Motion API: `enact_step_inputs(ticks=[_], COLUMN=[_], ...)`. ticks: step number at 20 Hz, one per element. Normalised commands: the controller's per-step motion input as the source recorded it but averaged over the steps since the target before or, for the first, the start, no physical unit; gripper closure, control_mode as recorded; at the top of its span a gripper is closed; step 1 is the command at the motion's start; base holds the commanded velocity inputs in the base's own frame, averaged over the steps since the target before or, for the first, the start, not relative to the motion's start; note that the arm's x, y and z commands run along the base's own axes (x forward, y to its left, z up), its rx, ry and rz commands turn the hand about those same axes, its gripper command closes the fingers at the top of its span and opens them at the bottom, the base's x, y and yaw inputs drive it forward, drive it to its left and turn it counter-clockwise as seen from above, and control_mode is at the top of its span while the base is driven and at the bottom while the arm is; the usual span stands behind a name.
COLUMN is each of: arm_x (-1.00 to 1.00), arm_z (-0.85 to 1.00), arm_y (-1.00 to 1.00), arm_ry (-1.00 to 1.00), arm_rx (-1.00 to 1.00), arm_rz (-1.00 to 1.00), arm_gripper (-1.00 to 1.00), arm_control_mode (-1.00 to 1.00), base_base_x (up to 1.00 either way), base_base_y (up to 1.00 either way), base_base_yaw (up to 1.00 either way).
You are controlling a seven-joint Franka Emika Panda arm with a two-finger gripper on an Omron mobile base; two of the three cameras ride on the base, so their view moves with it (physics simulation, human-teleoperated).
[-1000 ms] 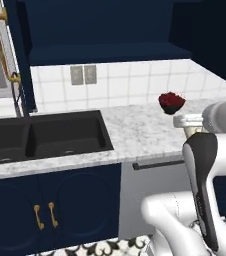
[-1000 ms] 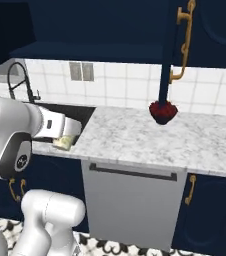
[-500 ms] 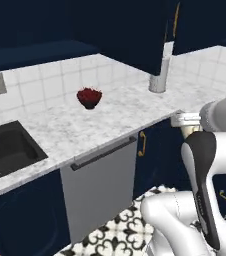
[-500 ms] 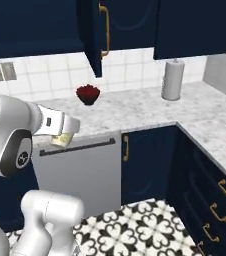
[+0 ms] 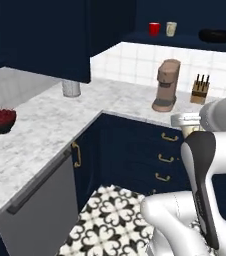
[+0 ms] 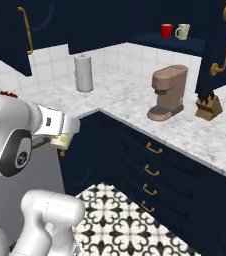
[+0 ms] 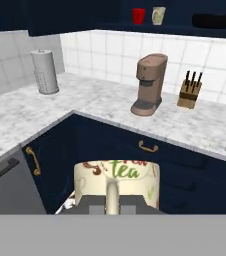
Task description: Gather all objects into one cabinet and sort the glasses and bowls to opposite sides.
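Note:
My gripper point(image 7: 112, 204) is shut on a cream mug point(image 7: 117, 182) with "tea" printed on it, held out over the floor in front of the navy base cabinets. This held mug point(image 5: 187, 131) also appears beside the arm point(image 6: 62, 140). The open navy wall cabinet point(image 5: 182, 40) holds a red cup point(image 5: 154, 28), a cream cup point(image 5: 171, 28) and a black bowl point(image 5: 215, 35) on its shelf. A small dark bowl with red point(image 5: 0, 120) sits on the marble counter at far left, well away from the gripper.
A brown coffee machine point(image 5: 166, 86), a knife block point(image 5: 200, 90) and a paper towel roll point(image 5: 71, 88) stand on the corner counter point(image 5: 50, 130). Navy drawers with gold handles point(image 6: 152, 170) and a dishwasher front point(image 5: 40, 210) lie below. Patterned floor point(image 6: 120, 220) is open.
The whole picture has shifted: the base has turned from the sink stretch to the corner with the coffee machine and the open shelf. The mug stays in the shut gripper.

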Motion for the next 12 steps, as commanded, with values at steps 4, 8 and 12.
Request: enact_step_inputs(ticks=[4,8,12], arm_x=[0.0,0.0,0.0], arm_z=[0.0,0.0,0.0], arm_y=[0.0,0.0,0.0], arm_ry=[0.0,0.0,0.0], arm_rx=[0.0,0.0,0.0], arm_rz=[0.0,0.0,0.0], arm_gripper=[1.0,1.0,1.0], arm_control_mode=[1.0,1.0,1.0], base_base_x=[0.33,0.56,0.64], base_base_y=[0.03,0.4,0.29], base_base_yaw=[-0.61,-0.49,-0.41])
